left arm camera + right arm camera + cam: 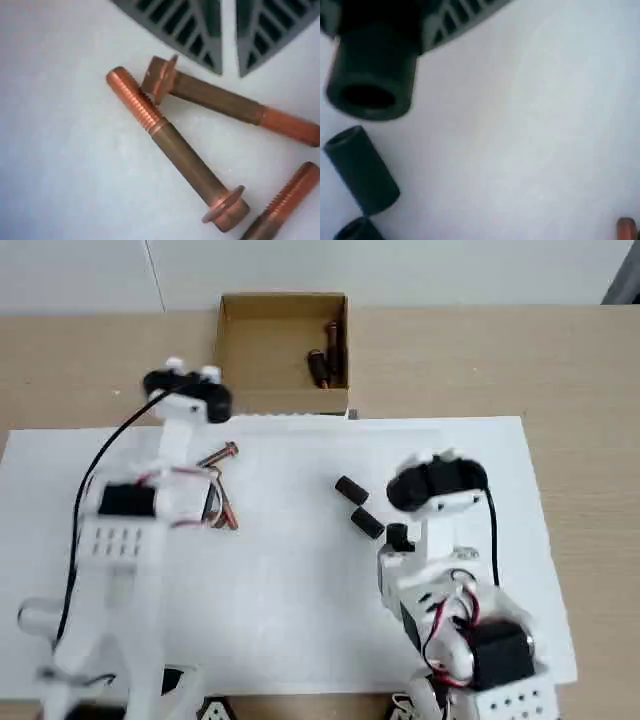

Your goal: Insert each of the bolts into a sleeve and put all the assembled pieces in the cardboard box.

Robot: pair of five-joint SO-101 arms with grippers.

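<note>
We see a tan desk [580,370] under a white sheet [300,620], with a white backdrop [400,265] behind. The left pincer [229,65] gapes empty over three bolts [180,155]. The box [240,350] at the sheet's far edge holds assembled pieces [325,360]. The right pincer [380,30] clamps one sleeve [370,85], with loose sleeves [362,170] beside it.

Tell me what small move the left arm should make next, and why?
Probably lower the left gripper and close it on the copper-coloured metal bolt nearest its open jaws: that bolt lies loose on the white sheet, and the right gripper holds a black cylindrical sleeve to receive it.
</note>
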